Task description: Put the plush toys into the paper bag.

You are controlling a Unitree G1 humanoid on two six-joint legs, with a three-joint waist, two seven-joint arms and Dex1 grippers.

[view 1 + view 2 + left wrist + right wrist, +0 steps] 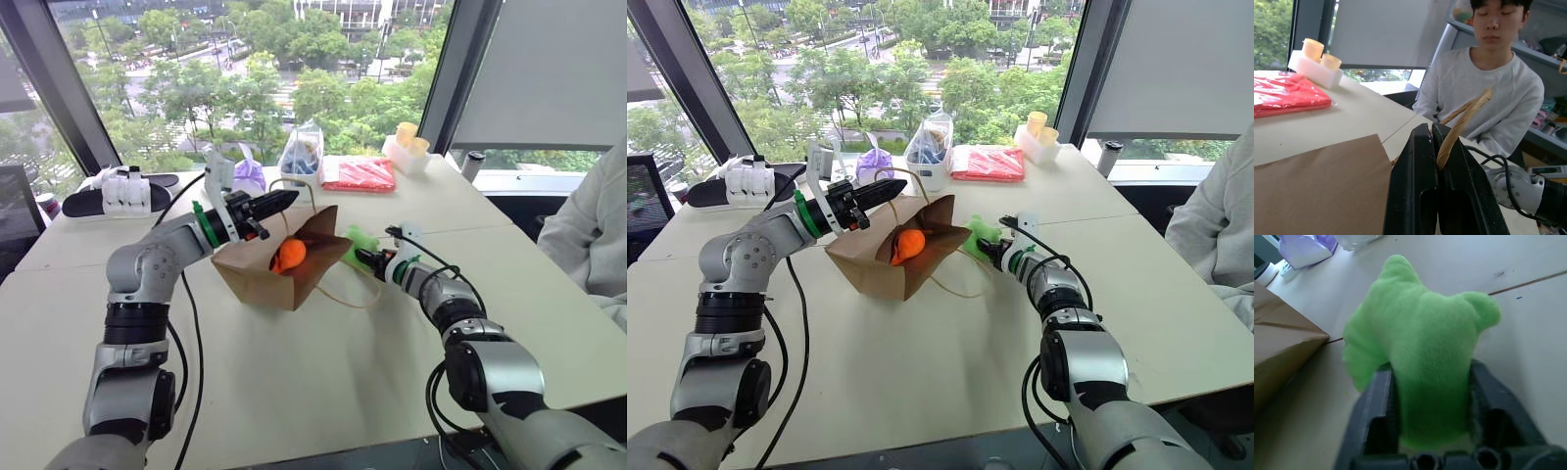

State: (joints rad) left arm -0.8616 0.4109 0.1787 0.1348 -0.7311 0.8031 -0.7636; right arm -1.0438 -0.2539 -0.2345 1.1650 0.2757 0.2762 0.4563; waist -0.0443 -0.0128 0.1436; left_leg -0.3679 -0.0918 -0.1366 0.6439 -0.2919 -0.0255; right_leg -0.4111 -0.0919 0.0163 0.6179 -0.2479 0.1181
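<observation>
Brown kraft paper bag [265,266] lies on its side mid-table, mouth open toward 3 o'clock, one twisted-cord handle [1462,122] lifted. Orange plush toy [288,256] sits inside the mouth. Lime-green plush toy [1420,362] lies on the table just beside the bag at 3 o'clock.

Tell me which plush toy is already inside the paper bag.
The orange plush toy, lying in the paper bag's open mouth. The lime-green plush toy is outside, on the table between the right gripper's fingers.
</observation>
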